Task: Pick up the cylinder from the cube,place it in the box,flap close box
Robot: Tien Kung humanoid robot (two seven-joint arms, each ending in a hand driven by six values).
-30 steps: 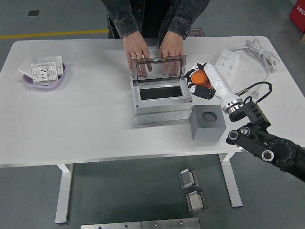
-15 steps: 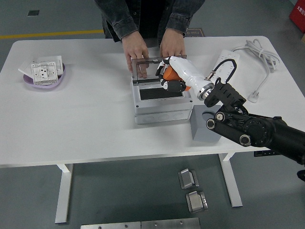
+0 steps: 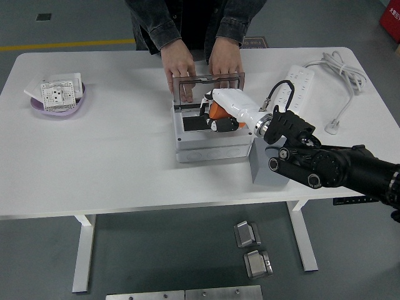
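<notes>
White hand [image 3: 220,115] over open box [image 3: 212,137]

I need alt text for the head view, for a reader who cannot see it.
The right hand, holding an orange cylinder, reaches over the open grey box on a white table. A person's hands hold the box's clear lid up from the far side. A grey cube stands right of the box.

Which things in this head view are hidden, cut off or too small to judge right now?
- Orange cylinder: mostly covered by the right hand; whether it touches the box floor is hidden.
- Grey cube: its top hole is covered by the right arm.
- Person: cut off by the top edge; hands hold the lid.
- Print on the socket plate: too small.
</notes>
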